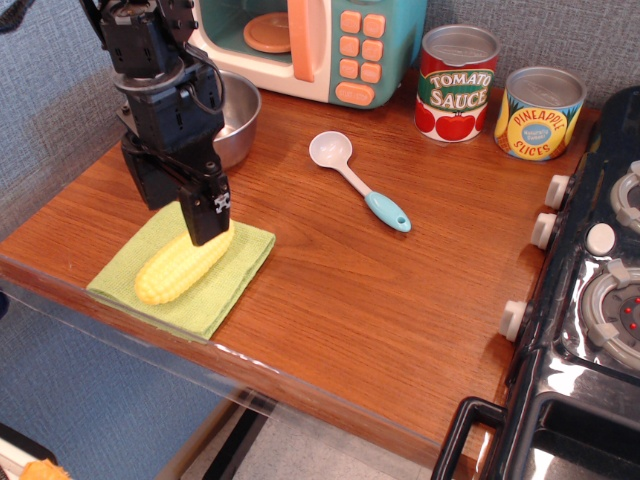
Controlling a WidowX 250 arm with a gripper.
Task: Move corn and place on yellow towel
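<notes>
Corn lies on its side across the yellow towel, slanted with its blunt end toward the table's near edge and its other end tucked under my gripper. From here it looks fully on the cloth, so I judge the placement done. The gripper hangs just above the cob's far end with its jaws spread and nothing between them; the near finger overlaps that end in my view, so I cannot say whether it touches.

I read the cob as a hollow plastic toy: light, stiff, not fragile, with a rounded, ridged skin that could roll on the soft woven towel if bumped. If I had to take it again, I would close across its thick middle, jaws square to its long axis.

Beyond the towel, a metal bowl sits behind the arm, a toy microwave past that. A white spoon with a blue handle lies mid-table, well apart, and the tomato sauce can and pineapple can stand at the back.
</notes>
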